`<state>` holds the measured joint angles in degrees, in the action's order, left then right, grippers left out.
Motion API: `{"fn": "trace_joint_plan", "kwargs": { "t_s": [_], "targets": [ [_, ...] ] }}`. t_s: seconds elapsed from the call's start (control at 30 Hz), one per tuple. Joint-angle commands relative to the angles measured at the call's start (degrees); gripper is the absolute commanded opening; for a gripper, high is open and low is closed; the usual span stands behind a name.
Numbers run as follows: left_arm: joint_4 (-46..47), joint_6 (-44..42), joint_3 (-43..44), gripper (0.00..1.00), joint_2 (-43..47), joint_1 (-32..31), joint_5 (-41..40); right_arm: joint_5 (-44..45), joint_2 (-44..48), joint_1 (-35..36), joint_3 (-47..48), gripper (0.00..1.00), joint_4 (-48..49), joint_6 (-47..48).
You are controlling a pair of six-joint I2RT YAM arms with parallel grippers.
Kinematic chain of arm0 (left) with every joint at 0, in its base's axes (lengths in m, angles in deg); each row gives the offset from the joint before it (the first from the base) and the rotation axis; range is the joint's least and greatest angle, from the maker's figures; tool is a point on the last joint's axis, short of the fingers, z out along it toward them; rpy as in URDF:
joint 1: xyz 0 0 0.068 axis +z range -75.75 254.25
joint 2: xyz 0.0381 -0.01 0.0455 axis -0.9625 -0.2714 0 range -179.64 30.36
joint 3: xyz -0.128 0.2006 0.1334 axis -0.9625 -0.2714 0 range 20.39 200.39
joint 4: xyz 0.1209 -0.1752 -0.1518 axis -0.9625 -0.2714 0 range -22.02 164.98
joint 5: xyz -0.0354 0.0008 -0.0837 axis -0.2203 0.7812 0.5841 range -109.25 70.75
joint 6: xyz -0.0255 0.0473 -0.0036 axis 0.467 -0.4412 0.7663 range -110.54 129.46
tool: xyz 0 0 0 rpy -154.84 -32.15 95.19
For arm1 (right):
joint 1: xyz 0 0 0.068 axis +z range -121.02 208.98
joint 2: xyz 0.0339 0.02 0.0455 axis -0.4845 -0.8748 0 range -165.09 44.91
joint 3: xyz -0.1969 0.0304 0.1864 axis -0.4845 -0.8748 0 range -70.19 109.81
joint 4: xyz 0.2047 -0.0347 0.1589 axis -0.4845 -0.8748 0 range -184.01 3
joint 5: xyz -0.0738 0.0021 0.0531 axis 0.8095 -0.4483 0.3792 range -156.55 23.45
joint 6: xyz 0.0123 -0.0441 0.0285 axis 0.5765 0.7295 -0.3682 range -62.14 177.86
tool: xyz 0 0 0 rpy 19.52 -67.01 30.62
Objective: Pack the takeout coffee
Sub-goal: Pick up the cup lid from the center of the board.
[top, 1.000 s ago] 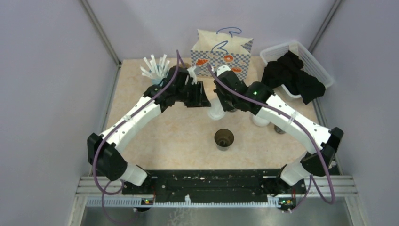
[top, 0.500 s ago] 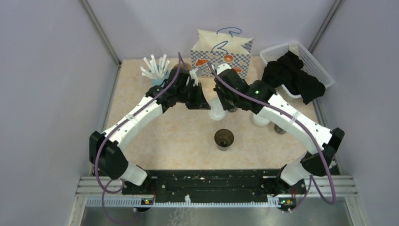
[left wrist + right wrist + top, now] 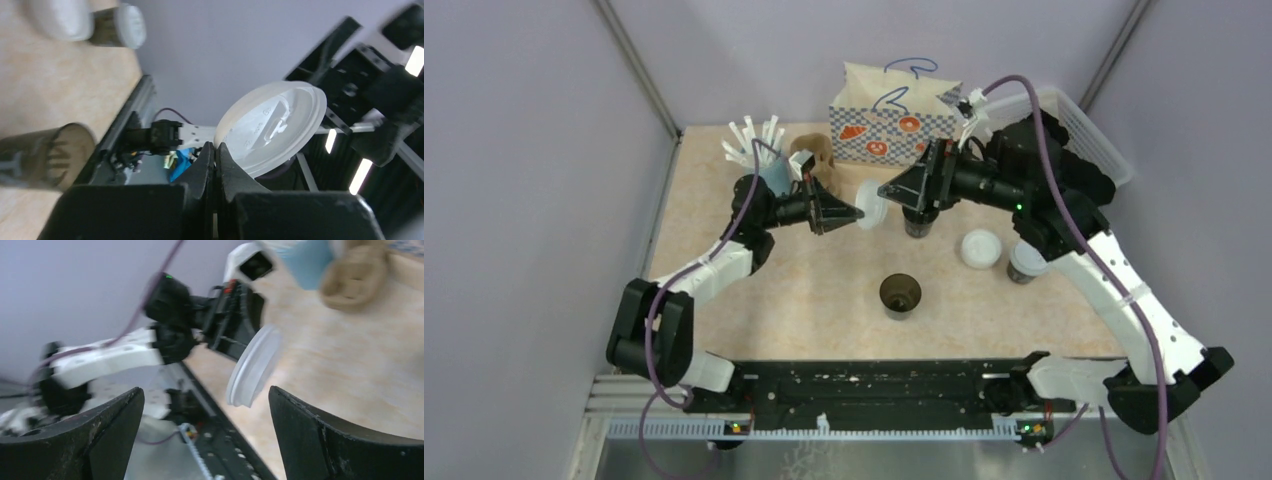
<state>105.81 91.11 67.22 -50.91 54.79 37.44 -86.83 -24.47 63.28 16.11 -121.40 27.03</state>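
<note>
My left gripper is shut on the rim of a round white sip lid, which hangs on edge above the table. In the left wrist view the lid sticks up from the closed gripper. My right gripper faces it from the right, open, with the lid ahead of its spread fingers and not touching them. An open black cup stands near the front middle. Another open cup stands under the right gripper. A lidded cup stands at the right beside a loose lid.
A checked paper bag stands at the back. The light-blue cup of straws and the brown pulp carrier are at the back left. A white basket with black cloth sits at the back right.
The right gripper has opened, let go of the lid and risen. The left gripper has shut on the lid's rim and now holds it alone.
</note>
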Motion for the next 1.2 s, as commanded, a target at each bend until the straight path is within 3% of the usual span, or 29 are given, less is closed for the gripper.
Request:
{"fn": "trace_joint_plan", "kwargs": {
  "t_s": [0.0, 0.1, 0.27, 0.57, 0.93, 1.17],
  "targets": [
    [55.0, 33.3, -0.5, 0.0, -2.9, -0.3, 2.5, -19.9, 1.4, -0.2, -8.2, 0.95, 29.2, -20.8],
    [66.1, 40.4, 2.0, 0.0, -5.7, -0.5, -0.1, -20.2, 1.7, -0.2, -11.0, 0.97, 39.3, -27.5],
    [61.5, 38.0, 4.9, 0.0, -5.2, -0.7, 0.9, -20.6, 0.9, -0.2, -11.1, 0.98, 41.7, -29.8],
    [64.6, 40.7, 5.3, 0.0, -6.1, -1.2, 0.4, -23.2, -0.4, 0.0, -15.6, 0.97, 51.5, -36.2],
    [66.6, 42.5, 6.1, 0.0, -6.7, -2.0, 0.8, -23.8, -2.8, 0.6, -15.7, 0.97, 52.8, -35.7],
    [68.4, 43.9, 6.9, 0.0, -7.5, -2.7, 1.1, -22.3, -2.4, 0.6, -14.3, 0.97, 47.2, -30.1]
  ]
}}
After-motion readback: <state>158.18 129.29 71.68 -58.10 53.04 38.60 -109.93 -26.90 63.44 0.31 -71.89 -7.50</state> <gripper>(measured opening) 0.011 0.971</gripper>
